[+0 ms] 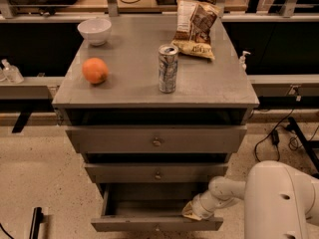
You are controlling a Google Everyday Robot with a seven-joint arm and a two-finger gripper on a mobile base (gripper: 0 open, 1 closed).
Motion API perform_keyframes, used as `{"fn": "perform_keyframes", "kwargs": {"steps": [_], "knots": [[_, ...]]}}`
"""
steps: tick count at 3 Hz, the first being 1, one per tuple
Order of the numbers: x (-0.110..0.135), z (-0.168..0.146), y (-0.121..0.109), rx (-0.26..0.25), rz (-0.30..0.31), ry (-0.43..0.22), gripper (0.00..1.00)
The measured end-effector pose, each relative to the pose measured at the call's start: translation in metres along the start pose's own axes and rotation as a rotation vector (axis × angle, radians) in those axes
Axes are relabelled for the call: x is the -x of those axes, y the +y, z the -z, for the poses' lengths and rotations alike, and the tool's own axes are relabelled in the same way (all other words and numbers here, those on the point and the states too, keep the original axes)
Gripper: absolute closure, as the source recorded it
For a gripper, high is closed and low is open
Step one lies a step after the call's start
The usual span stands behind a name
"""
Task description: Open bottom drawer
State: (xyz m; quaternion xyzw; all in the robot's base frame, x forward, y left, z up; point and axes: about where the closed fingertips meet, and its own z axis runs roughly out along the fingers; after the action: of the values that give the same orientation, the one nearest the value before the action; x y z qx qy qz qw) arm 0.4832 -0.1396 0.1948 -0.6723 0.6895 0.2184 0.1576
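Sitting at right inside the bottom drawer [149, 224] of 3: jaws.

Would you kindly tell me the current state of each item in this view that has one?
bottom drawer: pulled out, open.
middle drawer: looks shut.
top drawer: looks shut.
soda can: standing upright.
bowl: upright, right way up.
chip bag: propped up, leaning.
gripper: at the right end of the bottom drawer, just behind its front.
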Motion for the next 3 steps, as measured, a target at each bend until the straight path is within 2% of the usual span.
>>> {"fn": "perform_keyframes", "kwargs": {"steps": [2, 3], "knots": [[0.001, 0.005, 0.004, 0.005, 0.001, -0.011, 1.0], [0.004, 0.016, 0.01, 0.004, 0.021, -0.048, 1.0]]}}
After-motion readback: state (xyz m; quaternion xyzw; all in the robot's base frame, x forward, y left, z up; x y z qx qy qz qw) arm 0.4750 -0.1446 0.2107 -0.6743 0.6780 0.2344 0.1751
